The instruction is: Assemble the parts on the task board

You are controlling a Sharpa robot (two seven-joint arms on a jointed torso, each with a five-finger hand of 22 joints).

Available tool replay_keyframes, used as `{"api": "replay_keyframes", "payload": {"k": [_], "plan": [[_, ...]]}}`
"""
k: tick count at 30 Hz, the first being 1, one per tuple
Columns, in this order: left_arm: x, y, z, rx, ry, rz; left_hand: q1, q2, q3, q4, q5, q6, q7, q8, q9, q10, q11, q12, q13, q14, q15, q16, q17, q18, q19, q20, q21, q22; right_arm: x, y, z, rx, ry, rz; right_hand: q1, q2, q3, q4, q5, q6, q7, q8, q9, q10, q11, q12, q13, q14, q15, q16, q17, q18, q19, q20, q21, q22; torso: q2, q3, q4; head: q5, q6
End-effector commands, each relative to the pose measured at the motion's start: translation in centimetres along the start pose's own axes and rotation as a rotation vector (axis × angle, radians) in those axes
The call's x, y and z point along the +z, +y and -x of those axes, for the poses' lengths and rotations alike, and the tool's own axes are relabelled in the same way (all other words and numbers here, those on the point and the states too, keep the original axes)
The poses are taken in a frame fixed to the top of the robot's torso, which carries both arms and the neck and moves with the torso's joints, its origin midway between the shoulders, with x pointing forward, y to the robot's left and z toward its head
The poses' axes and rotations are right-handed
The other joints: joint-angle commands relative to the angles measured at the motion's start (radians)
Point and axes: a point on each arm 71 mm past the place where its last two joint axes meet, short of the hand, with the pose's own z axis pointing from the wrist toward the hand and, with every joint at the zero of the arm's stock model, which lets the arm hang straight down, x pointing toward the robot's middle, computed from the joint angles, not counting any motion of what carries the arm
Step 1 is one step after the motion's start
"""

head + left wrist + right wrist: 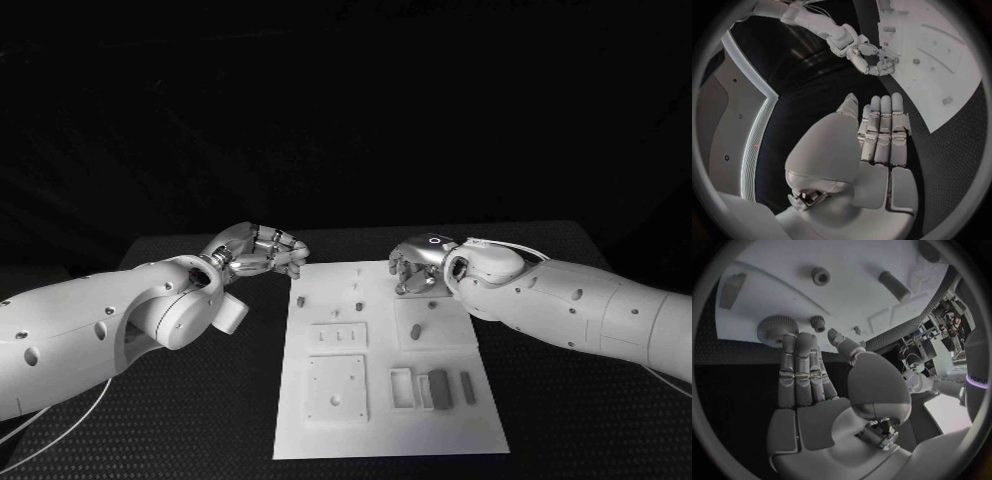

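Head view: board [378, 400] lies in the middle of the table [173, 420], long side running away from the robot; both hands sit at its far end
Left hand [263, 250]: over the table just beside the board's far left corner; holds nothing; in the left wrist view the fingers [882, 130] lie straight and pressed side by side, with the table under them
Right hand [420, 262]: above the board's far right part; nothing held; in the right wrist view the fingers [798, 370] are straight and close together, tips near a gear [775, 329] on the board
Parts: grey pieces near the board's near right corner [441, 388]; a peg [415, 331] farther up; small ones by the far edge [356, 291]
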Motion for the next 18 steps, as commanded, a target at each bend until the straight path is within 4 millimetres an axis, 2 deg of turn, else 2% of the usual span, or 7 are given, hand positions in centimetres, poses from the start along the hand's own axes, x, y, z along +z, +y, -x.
{"api": "replay_keyframes", "payload": {"k": [1,9,18], "plan": [[0.03,-0.15,0.13,-0.010,0.001,-0.014,-0.012,0.000,-0.003,0.001,0.000,0.005,0.000,-0.004,-0.001,0.001,0.003,-0.005,0.001,-0.003,0.007,-0.002,0.002,0.006,0.001,0.005,-0.004,0.001,-0.13,0.01,-0.14,-0.043,0.021,-0.010,-0.007,-0.011,0.000,0.007,0.007,0.006,0.000,-0.006,0.001,0.004,0.000,-0.006,0.001,0.007,0.002,0.004,0.002,0.020,0.005,-0.002,0.005,0.023,0.006,0.0028,0.0003,-0.002,-0.002],[0.05,-0.02,0.36,-0.018,-0.004,-0.006,-0.020,-0.001,-0.001,0.001,0.000,0.005,0.002,-0.007,-0.002,0.002,0.003,-0.009,0.004,-0.002,0.007,-0.005,0.005,0.007,0.001,0.005,-0.004,0.002,-0.18,-0.07,-0.41,-0.049,0.039,-0.014,-0.020,-0.025,0.006,0.017,0.007,0.007,0.000,-0.011,0.001,-0.007,0.005,-0.021,-0.001,0.003,0.006,0.005,0.007,0.020,0.001,-0.003,0.013,0.023,0.012,0.0047,0.0023,-0.003,-0.001],[-0.02,0.02,0.37,-0.021,0.000,-0.003,-0.025,-0.001,0.001,0.001,0.000,0.005,0.003,-0.009,-0.002,0.003,0.003,-0.012,0.007,-0.001,0.007,-0.008,0.007,0.008,0.001,0.005,-0.005,0.003,-0.26,-0.08,-0.80,-0.064,0.059,-0.015,-0.020,-0.026,0.010,0.019,0.007,0.013,-0.002,-0.011,0.003,-0.008,0.006,-0.027,0.000,0.005,0.007,0.008,0.012,0.020,0.001,-0.004,0.019,0.024,0.019,0.0078,0.0024,-0.004,-0.004]]}}
